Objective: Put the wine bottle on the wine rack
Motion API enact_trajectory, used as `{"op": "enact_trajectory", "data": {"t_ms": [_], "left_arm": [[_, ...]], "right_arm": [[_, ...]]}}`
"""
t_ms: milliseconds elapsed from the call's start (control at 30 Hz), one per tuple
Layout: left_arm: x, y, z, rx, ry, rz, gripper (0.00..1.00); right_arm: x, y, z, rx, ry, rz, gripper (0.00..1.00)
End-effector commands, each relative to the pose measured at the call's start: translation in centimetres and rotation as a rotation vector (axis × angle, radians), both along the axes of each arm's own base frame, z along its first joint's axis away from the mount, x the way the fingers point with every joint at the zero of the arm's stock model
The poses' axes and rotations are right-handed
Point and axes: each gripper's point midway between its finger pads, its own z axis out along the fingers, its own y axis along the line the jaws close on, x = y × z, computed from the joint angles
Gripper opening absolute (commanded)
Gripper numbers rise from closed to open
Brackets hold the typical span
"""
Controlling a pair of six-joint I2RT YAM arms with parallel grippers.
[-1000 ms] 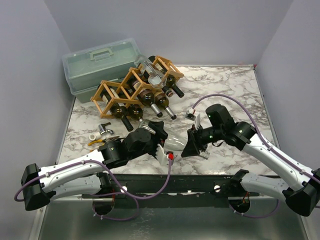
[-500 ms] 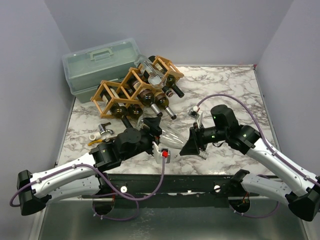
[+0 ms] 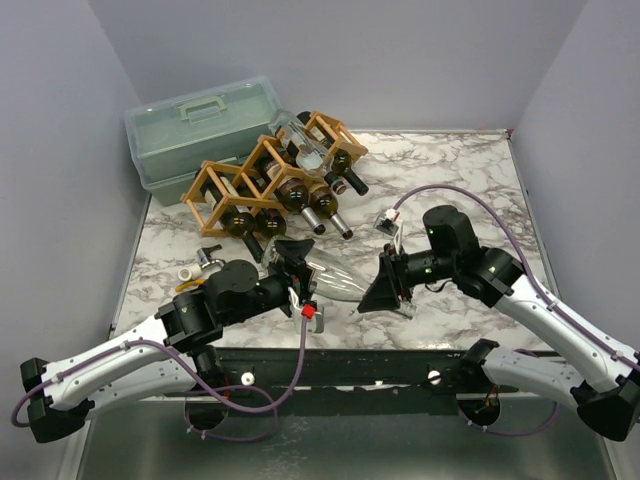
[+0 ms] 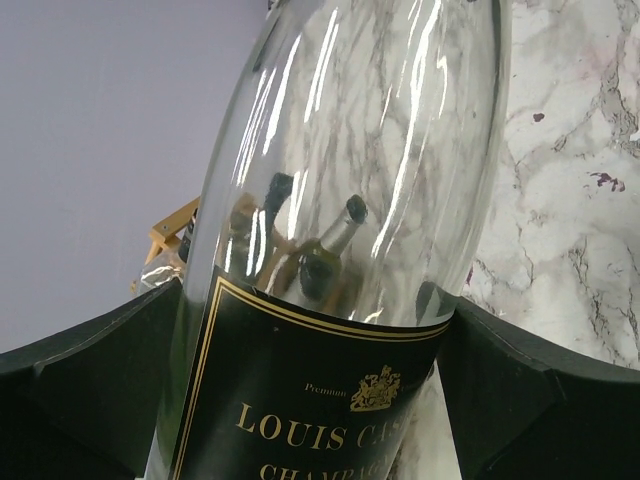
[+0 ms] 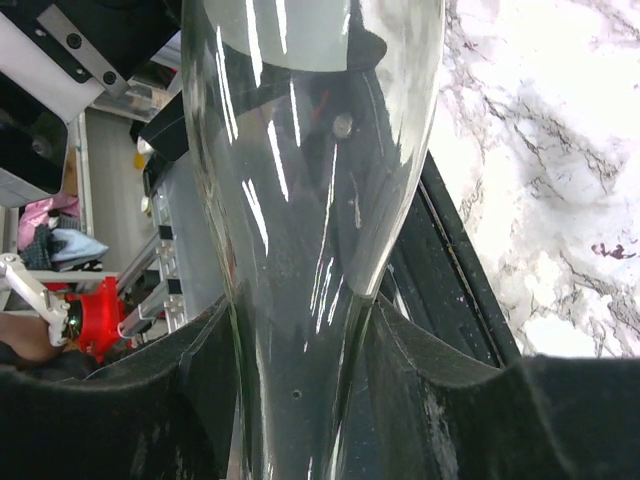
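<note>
A clear glass wine bottle point(image 3: 335, 280) with a black label is held roughly level well above the marble table, near its front edge. My left gripper point(image 3: 293, 268) is shut on its labelled body, which fills the left wrist view point(image 4: 350, 150). My right gripper point(image 3: 385, 290) is shut on its tapering neck point(image 5: 300, 200). The wine rack point(image 3: 265, 180), a light-brown wooden lattice, stands behind at the back left and holds several dark bottles and a clear one. A corner of the rack shows in the left wrist view point(image 4: 170, 225).
A pale green toolbox point(image 3: 200, 125) sits behind the rack in the back left corner. Small metal and plastic fittings point(image 3: 200, 265) lie on the table to the left of my left gripper. A small white object point(image 3: 385, 222) is fixed on my right gripper.
Both grippers have lifted the bottle a little. The left arm has drawn back leftward.
</note>
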Motion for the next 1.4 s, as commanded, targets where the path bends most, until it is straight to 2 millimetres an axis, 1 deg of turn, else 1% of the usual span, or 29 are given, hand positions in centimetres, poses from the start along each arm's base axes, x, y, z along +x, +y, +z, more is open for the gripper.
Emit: {"op": "enact_trajectory", "data": {"t_ms": [0,33,67,133,233,300,367,500,567,667,767,900,1000,1133,1233,1367], "left_arm": [[-1.0,1.4,15.1,-0.555,-0.073,0.0,0.92],[-1.3,1.1,14.6,-0.514,-0.08,-0.019,0.9],[-1.6,0.7,13.7,-0.466,-0.066,-0.046,0.9],[-2.7,-0.2,11.3,-0.323,-0.005,-0.117,0.91],[-3.5,-1.1,8.6,-0.168,0.093,-0.168,0.91],[-3.5,-1.5,7.8,-0.113,0.121,-0.176,0.89],[-4.0,-1.7,7.1,-0.074,0.145,-0.203,0.88],[-5.4,-2.1,6.3,-0.009,0.229,-0.268,0.94],[-5.7,-2.4,5.5,0.018,0.266,-0.28,0.96],[-5.6,-3.0,3.7,0.063,0.316,-0.279,0.99],[-5.5,-3.6,2.0,0.103,0.36,-0.278,0.99],[-5.3,-3.9,0.7,0.135,0.374,-0.277,0.99],[-4.9,-3.9,1.0,0.127,0.357,-0.258,0.99],[-5.0,-3.8,3.3,0.044,0.325,-0.259,0.99],[-4.8,-3.6,6.1,-0.067,0.287,-0.243,0.99],[-4.1,-3.0,10.7,-0.247,0.238,-0.19,0.99]], "right_arm": [[3.1,1.2,3.5,0.081,-0.192,-0.028,0.01],[3.1,1.2,3.4,0.066,-0.195,-0.02,0.01],[3.1,1.1,3.1,0.047,-0.192,-0.012,0.01],[3.2,1.2,3.0,0.03,-0.184,0.0,0.01],[3.0,1.5,3.0,0.035,-0.167,0.022,0.01],[3.1,1.6,2.7,0.028,-0.153,0.032,0.01],[3.0,1.8,2.4,0.018,-0.134,0.045,0.01],[2.5,1.9,2.1,0.018,-0.096,0.076,0.01],[2.3,2.0,2.1,0.028,-0.086,0.085,0.01],[2.3,2.1,1.7,0.029,-0.076,0.092,0.0],[2.3,2.2,1.3,0.033,-0.075,0.09,0.01],[2.4,2.1,0.6,0.035,-0.067,0.066,0.01],[2.4,2.0,0.1,0.025,-0.052,0.054,0.01],[2.0,1.8,0.0,0.036,-0.048,0.044,0.0],[1.8,1.5,0.3,0.039,-0.052,0.033,0.01],[1.7,1.2,1.8,0.075,-0.084,0.002,0.01]]}}
